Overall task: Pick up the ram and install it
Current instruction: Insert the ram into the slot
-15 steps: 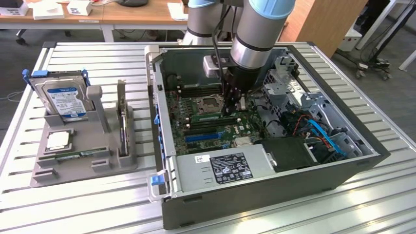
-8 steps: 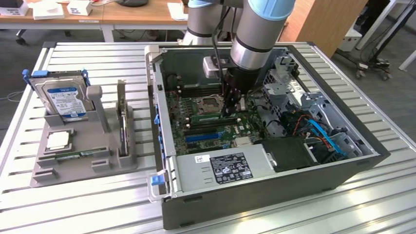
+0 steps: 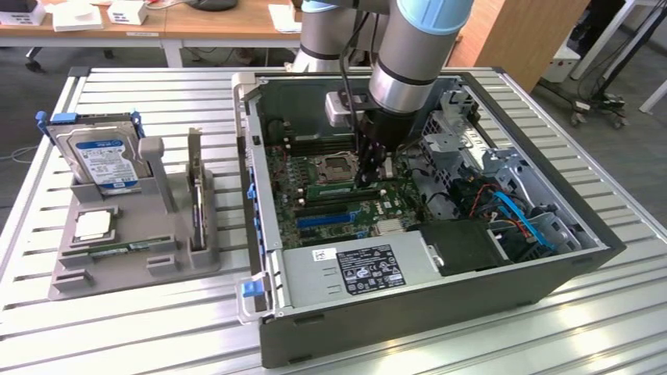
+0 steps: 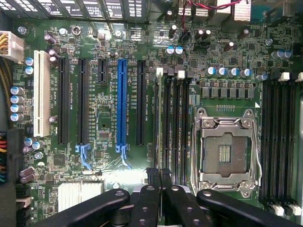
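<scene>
My gripper (image 3: 367,181) reaches down into the open computer case (image 3: 417,332), over the motherboard's memory slots. Its black fingers are shut, with only the thin edge of a ram stick showing between the tips. In the wrist view the gripper (image 4: 158,174) hangs above the dark memory slots (image 4: 171,127) beside the CPU socket (image 4: 226,151). This green ram stick (image 3: 331,190) stands upright in a slot, and the fingertips sit right at its top edge; I cannot tell whether they grip it firmly. Another thin green ram stick (image 3: 130,248) lies in the grey holder (image 3: 125,269) at the exterior view's left.
The holder also carries a blue-labelled hard drive (image 3: 105,160) and an upright dark expansion card (image 3: 196,195). Inside the case are a power supply (image 3: 360,269), blue cables (image 3: 521,219) and drive cages. The case stands on a slatted metal table (image 3: 125,336).
</scene>
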Robot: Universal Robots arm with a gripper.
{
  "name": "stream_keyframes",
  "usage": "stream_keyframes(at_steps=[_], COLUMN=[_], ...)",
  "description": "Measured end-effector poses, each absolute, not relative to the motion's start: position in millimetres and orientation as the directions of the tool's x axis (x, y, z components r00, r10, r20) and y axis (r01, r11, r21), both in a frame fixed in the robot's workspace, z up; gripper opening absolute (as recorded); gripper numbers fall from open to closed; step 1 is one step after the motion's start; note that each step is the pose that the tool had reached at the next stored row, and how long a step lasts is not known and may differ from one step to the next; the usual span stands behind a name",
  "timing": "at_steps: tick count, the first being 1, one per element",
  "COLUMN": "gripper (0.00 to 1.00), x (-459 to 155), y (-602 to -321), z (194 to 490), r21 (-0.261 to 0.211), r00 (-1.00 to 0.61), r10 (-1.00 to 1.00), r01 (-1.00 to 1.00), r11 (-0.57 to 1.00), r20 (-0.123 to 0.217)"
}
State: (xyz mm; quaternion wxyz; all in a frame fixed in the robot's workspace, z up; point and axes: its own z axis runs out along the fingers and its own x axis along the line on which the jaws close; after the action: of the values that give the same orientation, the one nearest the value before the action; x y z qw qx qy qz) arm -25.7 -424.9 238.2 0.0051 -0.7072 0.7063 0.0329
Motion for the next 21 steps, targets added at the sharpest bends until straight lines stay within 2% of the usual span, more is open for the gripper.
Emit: stream_keyframes(at_steps=[21], gripper=[0.11], x=[-25.7], y=[-424.8], z=[236.5], r21=[0.039], r00=[-0.005], r10=[-0.999], r01=[-0.999], r11=[0.003], r20=[-0.054])
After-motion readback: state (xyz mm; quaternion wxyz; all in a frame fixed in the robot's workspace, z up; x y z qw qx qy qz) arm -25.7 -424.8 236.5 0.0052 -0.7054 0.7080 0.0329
